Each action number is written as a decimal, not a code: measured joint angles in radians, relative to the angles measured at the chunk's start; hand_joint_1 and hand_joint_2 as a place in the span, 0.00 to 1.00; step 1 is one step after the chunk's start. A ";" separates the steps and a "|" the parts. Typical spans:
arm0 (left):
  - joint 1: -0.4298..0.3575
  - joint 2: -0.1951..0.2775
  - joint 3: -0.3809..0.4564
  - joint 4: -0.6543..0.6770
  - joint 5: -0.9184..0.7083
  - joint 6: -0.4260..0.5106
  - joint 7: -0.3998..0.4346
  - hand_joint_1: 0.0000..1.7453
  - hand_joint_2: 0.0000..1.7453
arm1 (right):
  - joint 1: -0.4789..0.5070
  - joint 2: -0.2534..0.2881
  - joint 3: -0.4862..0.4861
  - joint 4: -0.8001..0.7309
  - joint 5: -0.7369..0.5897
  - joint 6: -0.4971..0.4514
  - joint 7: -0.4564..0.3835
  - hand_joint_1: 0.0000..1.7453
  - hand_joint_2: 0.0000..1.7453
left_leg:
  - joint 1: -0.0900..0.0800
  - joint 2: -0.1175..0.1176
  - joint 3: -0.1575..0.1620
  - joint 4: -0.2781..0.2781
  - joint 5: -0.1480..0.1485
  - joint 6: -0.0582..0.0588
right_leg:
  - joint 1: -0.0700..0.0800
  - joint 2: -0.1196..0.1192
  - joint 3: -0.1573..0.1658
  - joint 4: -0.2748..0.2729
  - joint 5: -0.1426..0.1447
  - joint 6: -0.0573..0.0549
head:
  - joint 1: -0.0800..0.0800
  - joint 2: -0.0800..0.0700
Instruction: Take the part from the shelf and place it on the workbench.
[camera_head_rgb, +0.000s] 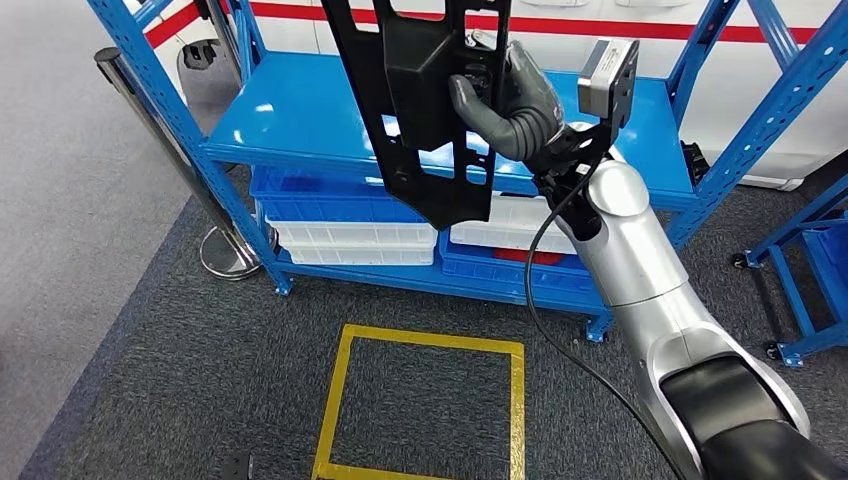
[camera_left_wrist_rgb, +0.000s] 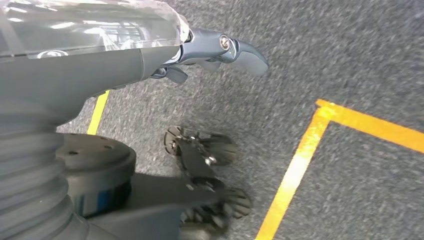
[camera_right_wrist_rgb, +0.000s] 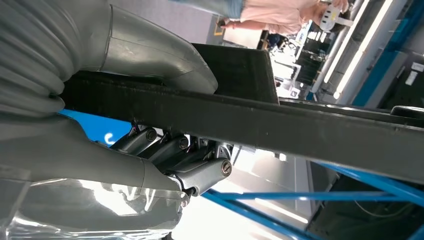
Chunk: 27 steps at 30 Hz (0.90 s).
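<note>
A long flat black part (camera_head_rgb: 420, 100) with cut-outs hangs upright in front of the blue shelf (camera_head_rgb: 300, 125), lifted off its top board. My right hand (camera_head_rgb: 510, 100) grips it on its right edge, thumb across the front face. In the right wrist view the part (camera_right_wrist_rgb: 280, 125) runs as a dark bar across the picture, clamped between the thick grey thumb (camera_right_wrist_rgb: 150, 55) and the darker fingers (camera_right_wrist_rgb: 170, 152) of my right hand (camera_right_wrist_rgb: 165, 110). My left hand (camera_left_wrist_rgb: 215, 52) hangs over the grey carpet, fingers stretched out and holding nothing.
White and blue bins (camera_head_rgb: 350, 225) fill the shelf's lower level. A yellow taped square (camera_head_rgb: 420, 410) marks the carpet in front. A silver stanchion post (camera_head_rgb: 165, 140) stands left of the shelf, another blue rack (camera_head_rgb: 810, 270) at the right. A person (camera_right_wrist_rgb: 270, 15) stands close by.
</note>
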 joint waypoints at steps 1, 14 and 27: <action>0.000 0.000 0.000 0.000 0.001 0.001 -0.002 0.00 1.00 | -0.003 0.000 0.001 0.002 -0.002 0.000 0.000 1.00 1.00 | -0.005 -0.001 0.055 -0.075 -0.008 0.012 | 0.001 -0.001 -0.007 -0.001 0.010 0.003 | 0.000 0.000; 0.008 -0.006 0.001 0.001 0.004 0.002 -0.006 0.00 1.00 | -0.012 -0.007 0.006 0.024 -0.001 -0.006 -0.017 1.00 1.00 | -0.006 0.013 -0.015 -0.210 0.121 0.032 | -0.014 -0.004 -0.007 0.217 -0.102 0.057 | 0.000 0.000; 0.016 -0.007 -0.006 0.001 -0.007 -0.020 -0.028 0.00 1.00 | 0.002 -0.012 0.013 0.032 0.058 -0.033 -0.066 1.00 1.00 | 0.008 0.010 -0.153 0.098 -0.029 -0.034 | -0.015 -0.002 0.064 -0.015 -0.041 0.002 | -0.002 0.000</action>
